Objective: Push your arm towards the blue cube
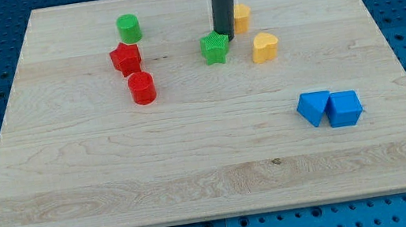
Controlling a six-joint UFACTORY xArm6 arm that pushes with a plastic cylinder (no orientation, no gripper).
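Two blue blocks sit touching near the board's right edge; the blue cube [344, 108] is the right one. You have no pincer, only my tip [225, 41], seemingly touching the green star [214, 48] near the top edge, well apart.

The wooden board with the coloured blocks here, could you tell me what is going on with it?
A single arm ending in a dark rod is meant to push towards the blue cube. My tip sits near the view's top, right beside the green star-shaped block, with a yellow block just behind the rod. The blue cube lies far off towards the view's lower right, touching a blue triangular block.
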